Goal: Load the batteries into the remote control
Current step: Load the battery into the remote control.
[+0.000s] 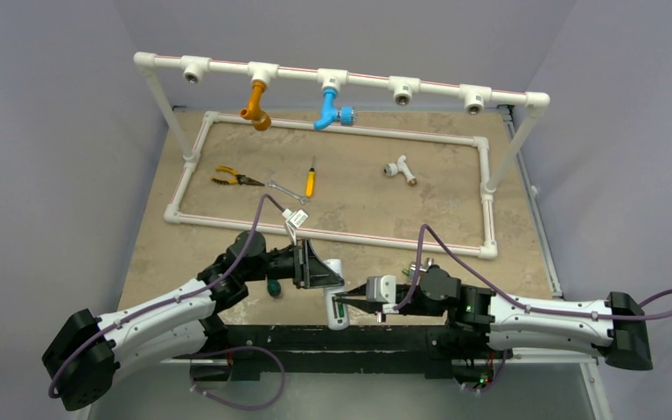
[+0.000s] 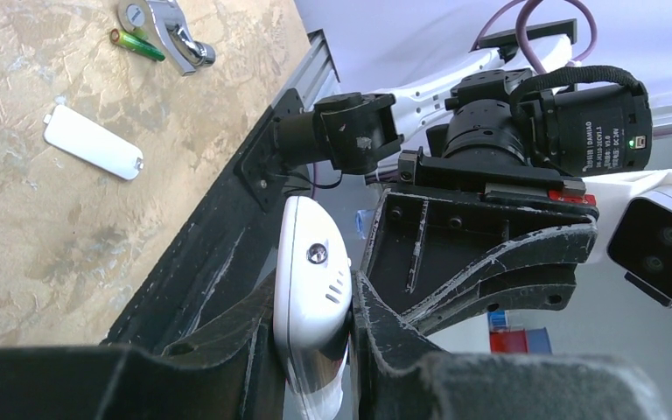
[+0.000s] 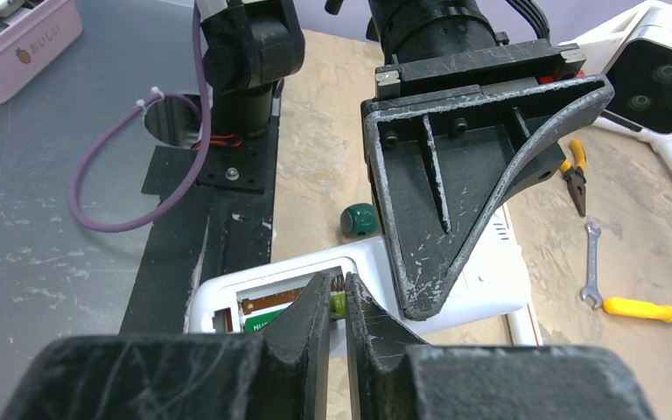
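Your tan mottled counter [image 1: 175,254] lies between plain grey walls. Your left pincer [image 2: 315,337] is clenched on the slim white plastic remote control [image 2: 311,271], held at the counter's near edge. Your right pincer [image 3: 339,293] is nearly shut against a slim green battery [image 3: 339,305] at the remote's open recess. A second green battery [image 2: 136,44] lies on the counter near a flat white cover plate [image 2: 92,143].

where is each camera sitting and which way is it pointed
Top: above and behind the arms, looking down on the table; both arms show, left gripper and right gripper.
Left wrist: looks along its fingers clamped on the remote, toward the right gripper.
Right wrist: looks along its fingers, nearly shut against a battery in the remote's open back, toward the left gripper.
Shared: all see the remote.
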Available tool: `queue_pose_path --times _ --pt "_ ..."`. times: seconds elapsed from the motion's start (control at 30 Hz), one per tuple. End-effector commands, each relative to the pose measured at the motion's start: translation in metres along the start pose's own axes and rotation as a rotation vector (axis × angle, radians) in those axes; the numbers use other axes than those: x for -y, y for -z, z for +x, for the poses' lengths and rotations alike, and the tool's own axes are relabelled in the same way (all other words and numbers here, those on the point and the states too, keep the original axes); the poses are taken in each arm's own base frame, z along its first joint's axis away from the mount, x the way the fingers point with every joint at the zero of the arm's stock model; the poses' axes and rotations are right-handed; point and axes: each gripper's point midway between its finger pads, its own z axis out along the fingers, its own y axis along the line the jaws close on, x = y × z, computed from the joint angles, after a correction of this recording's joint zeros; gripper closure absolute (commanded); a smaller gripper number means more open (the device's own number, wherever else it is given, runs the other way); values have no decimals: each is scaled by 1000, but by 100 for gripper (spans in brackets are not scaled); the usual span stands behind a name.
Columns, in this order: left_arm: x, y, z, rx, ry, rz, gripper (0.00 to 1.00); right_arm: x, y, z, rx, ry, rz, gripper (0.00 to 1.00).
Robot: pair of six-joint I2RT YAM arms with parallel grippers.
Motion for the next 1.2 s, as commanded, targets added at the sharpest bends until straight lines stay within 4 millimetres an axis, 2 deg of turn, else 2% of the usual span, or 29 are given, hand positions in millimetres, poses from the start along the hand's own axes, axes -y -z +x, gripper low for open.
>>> queue_pose_path --times 0.0,0.33,0.63,0.8,0.9,1.07,1.17 --pt "49 3 -23 80 -77 151 100 -23 16 67 -239 -65 -69 93" --pt "45 3 -21 79 -70 142 100 -19 20 85 -345 -48 -54 93" --pt "44 4 -20 81 -70 136 100 -20 19 88 -370 -49 -63 94" --pt "41 3 -21 82 -70 127 100 -10 28 85 -360 -57 11 95" --pt "37 2 -20 80 -73 117 100 1 35 72 -308 -71 84 95" --pt "31 0 -20 81 -82 97 100 18 45 32 -194 -101 166 95" --pt "27 -1 -21 83 -92 84 100 25 48 15 -138 -141 211 84"
